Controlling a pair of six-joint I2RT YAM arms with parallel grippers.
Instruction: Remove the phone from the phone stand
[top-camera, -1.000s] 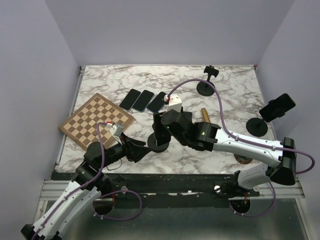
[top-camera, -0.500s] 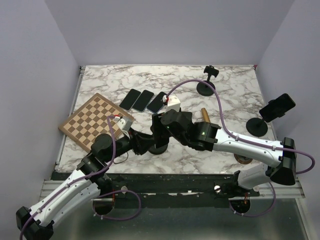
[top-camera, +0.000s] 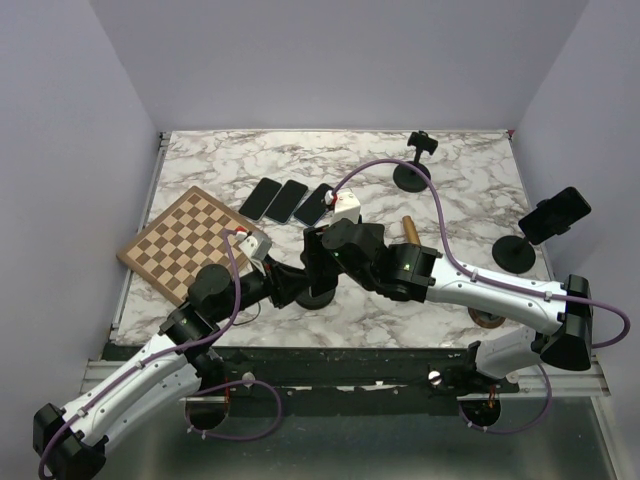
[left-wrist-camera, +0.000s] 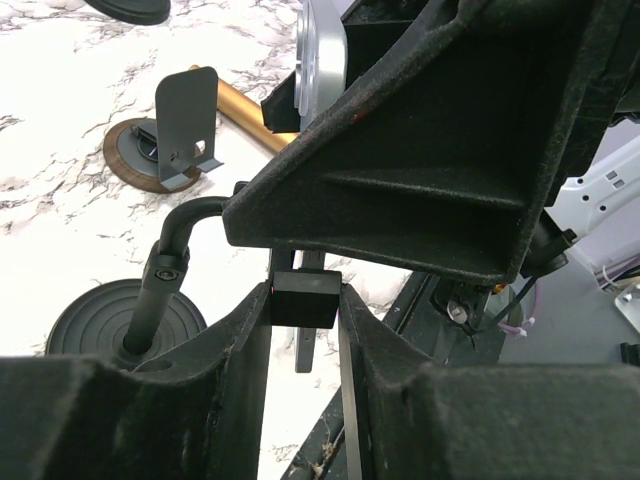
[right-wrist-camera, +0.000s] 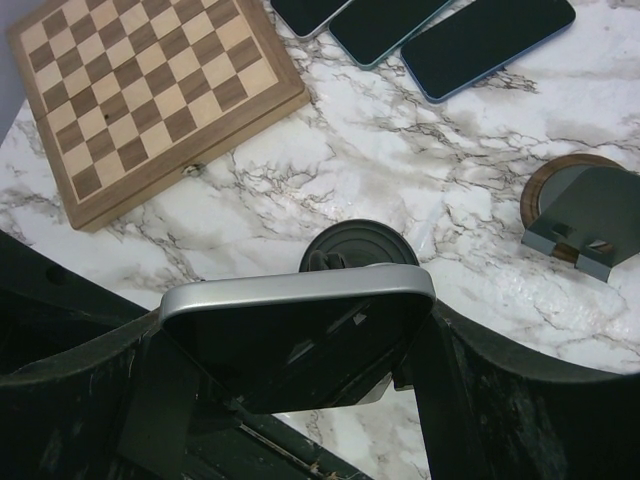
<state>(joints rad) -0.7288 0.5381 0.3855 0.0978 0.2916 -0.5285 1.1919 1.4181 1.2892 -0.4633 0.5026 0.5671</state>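
Observation:
The phone (right-wrist-camera: 300, 335), dark-screened with a silver rim, sits between the fingers of my right gripper (right-wrist-camera: 297, 330), which is shut on its two sides. Below it the phone stand shows its round black base (right-wrist-camera: 358, 245). In the top view the right gripper (top-camera: 326, 256) covers the phone above the stand's base (top-camera: 318, 296). My left gripper (top-camera: 290, 284) reaches in from the left. In the left wrist view the left gripper (left-wrist-camera: 303, 302) is shut on a black block (left-wrist-camera: 303, 296) of the stand's clamp, beside the bent stem (left-wrist-camera: 165, 275).
A chessboard (top-camera: 190, 243) lies at the left, with three phones (top-camera: 290, 200) flat behind it. An empty stand (top-camera: 420, 165) is at the back, and another stand holding a phone (top-camera: 553, 215) at the right. A round wooden holder (right-wrist-camera: 580, 215) and a brass cylinder (top-camera: 408, 228) lie near the right arm.
My left arm has moved right to the stand and its jaws have closed on the clamp block. The right arm has kept still with the phone.

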